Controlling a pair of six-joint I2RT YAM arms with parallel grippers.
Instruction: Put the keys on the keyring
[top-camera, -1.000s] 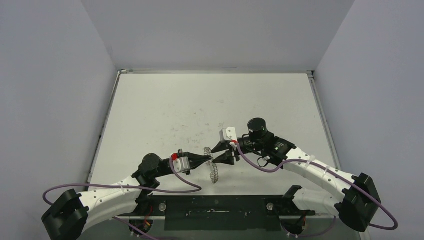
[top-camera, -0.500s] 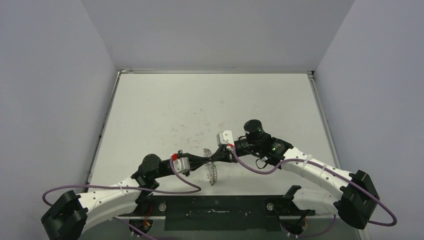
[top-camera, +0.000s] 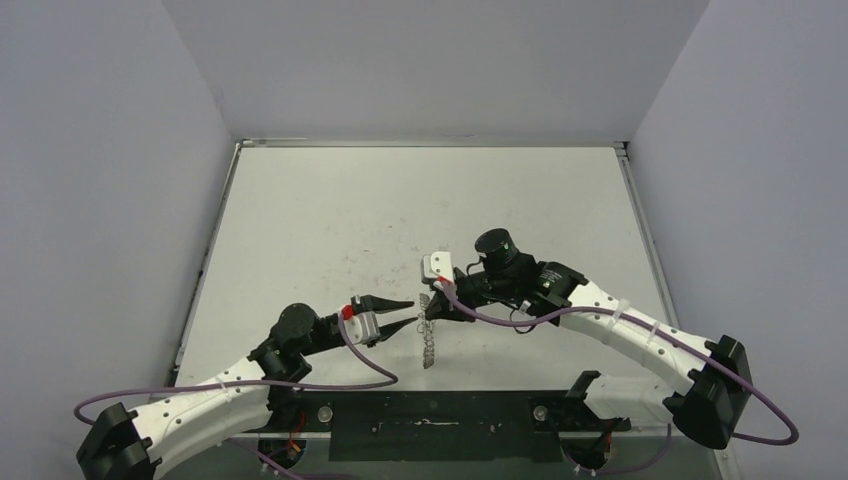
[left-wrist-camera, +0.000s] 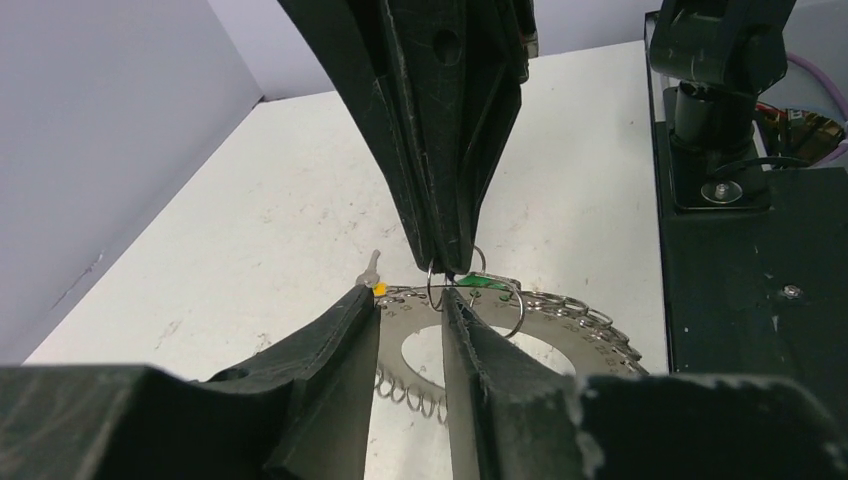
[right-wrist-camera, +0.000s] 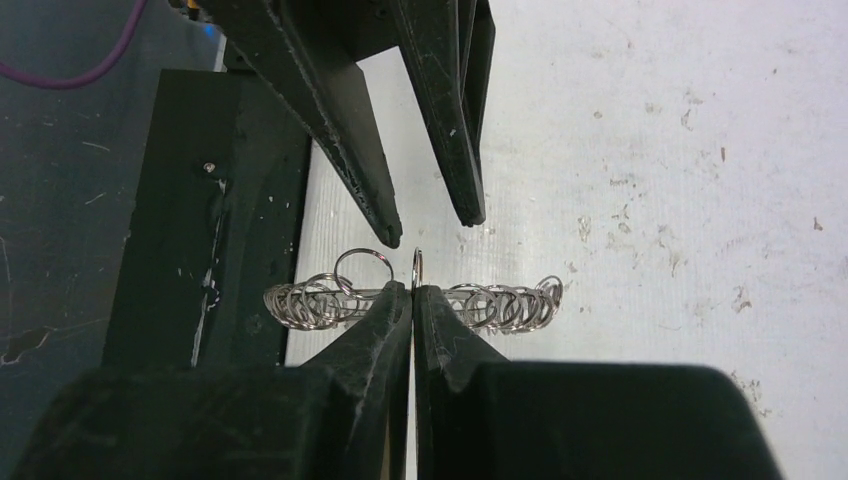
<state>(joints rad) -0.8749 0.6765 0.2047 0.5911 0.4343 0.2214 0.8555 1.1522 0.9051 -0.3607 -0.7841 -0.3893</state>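
Note:
The keyring (left-wrist-camera: 560, 335), a flat silver disc rimmed with wire loops, hangs edge-on above the table in the top view (top-camera: 428, 345). My right gripper (right-wrist-camera: 413, 290) is shut on one thin wire loop (right-wrist-camera: 417, 264) at its rim. It also shows in the top view (top-camera: 430, 313) and in the left wrist view (left-wrist-camera: 446, 262). My left gripper (left-wrist-camera: 408, 298) is open, its fingertips just short of the disc's rim and not clamping it. It also shows in the top view (top-camera: 406, 312). The yellow-headed key (left-wrist-camera: 374, 276) sticks out at the rim by my left fingertip. The green key head (left-wrist-camera: 486, 283) lies at the rim under the right gripper's tip.
The black base plate (top-camera: 430, 412) with both arm mounts runs along the near edge, just below the keyring. It also shows in the left wrist view (left-wrist-camera: 750, 300). The white tabletop (top-camera: 420, 220) is scuffed. Grey walls close in the left, the right and the back.
My right gripper has shut on a rim loop of the keyring. My left gripper, shut on the keyring before, has opened and drawn back a little.

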